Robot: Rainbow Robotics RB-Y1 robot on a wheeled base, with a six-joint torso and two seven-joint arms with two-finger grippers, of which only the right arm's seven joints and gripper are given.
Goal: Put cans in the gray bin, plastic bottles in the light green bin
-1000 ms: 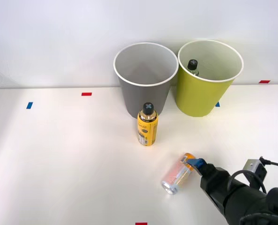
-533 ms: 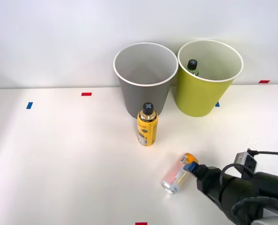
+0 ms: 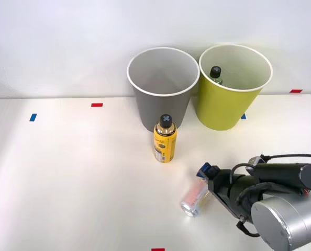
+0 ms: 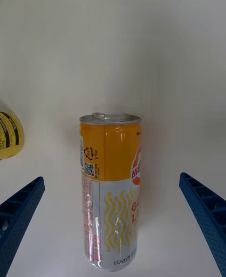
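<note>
Can (image 3: 194, 198): slim metal cylinder lying on its side on the white table (image 3: 66, 178), near the front edge and right of centre. Wrist view shows an orange band at the pull-tab end and a silvery-white label with wavy yellow lines lower down; surface glossy, with a reflected streak along the body.

Right gripper (image 4: 113, 225): blue ribbed fingers (image 4: 19, 215) wide apart, one on each side of the can, neither touching it. In the front view the arm comes in low from the right, a dark wrist with looped cable behind a smooth silver-gray housing, its blue tip just beside the can's orange end.

Yellow bottle (image 3: 165, 139): stands upright on the table, black screw cap with a pale cross mark, yellow-orange labelled body, just in front of the gray bin. Well apart from the can.

Gray bin (image 3: 162, 99): tall round tapered bucket shape, white rim, matte gray inside.

Light green bin (image 3: 226, 102): same shape, yellow-green wall, white rim, pale inside, just beside the gray bin on its right. A darker bottle (image 3: 215, 73) with a black cap shows inside it at the near left side.

Small red and blue tape marks (image 3: 96, 104) lie flat on the table.
</note>
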